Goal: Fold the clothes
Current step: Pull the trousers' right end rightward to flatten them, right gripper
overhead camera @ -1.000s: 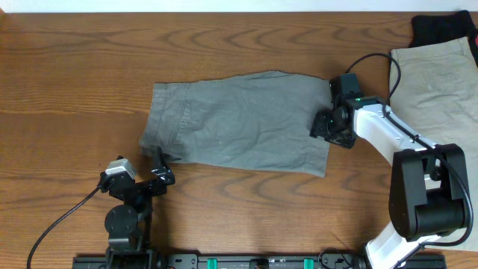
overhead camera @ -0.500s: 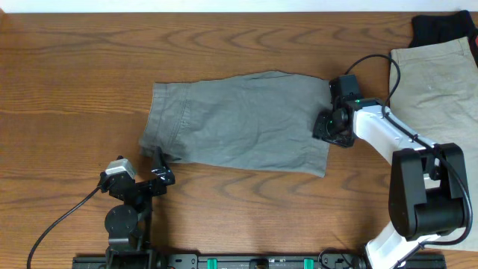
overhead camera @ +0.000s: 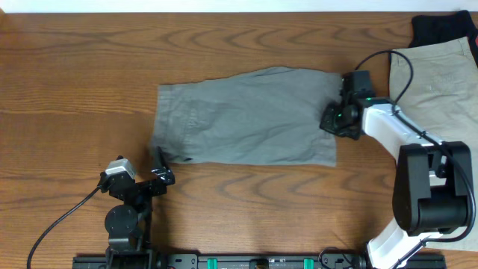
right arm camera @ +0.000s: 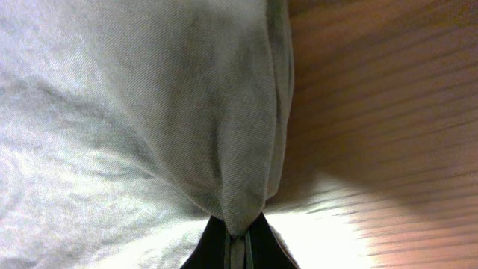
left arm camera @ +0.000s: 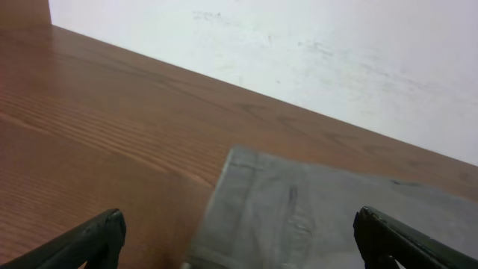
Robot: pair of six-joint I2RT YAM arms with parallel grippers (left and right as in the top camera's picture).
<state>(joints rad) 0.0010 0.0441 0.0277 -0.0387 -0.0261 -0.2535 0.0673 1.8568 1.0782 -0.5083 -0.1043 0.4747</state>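
Note:
Grey shorts (overhead camera: 246, 116) lie spread flat across the middle of the table, long side running left to right. My right gripper (overhead camera: 334, 119) is shut on their right edge; in the right wrist view a pinched fold of grey cloth (right arm camera: 239, 179) rises from between the closed fingertips (right arm camera: 258, 239). My left gripper (overhead camera: 158, 168) sits open just off the lower left corner of the shorts, and the left wrist view shows that corner (left arm camera: 299, 217) lying between its wide-apart fingertips (left arm camera: 101, 232). Beige-khaki shorts (overhead camera: 441, 82) lie at the far right.
A black cloth (overhead camera: 441, 28) lies at the table's back right corner, above the beige shorts. Cables run from both arms along the table. A black rail with the arm bases (overhead camera: 224, 261) lines the front edge.
My right gripper has closed on the right edge of the grey shorts and pulled it to the right, stretching the cloth flatter. The left arm has not moved.

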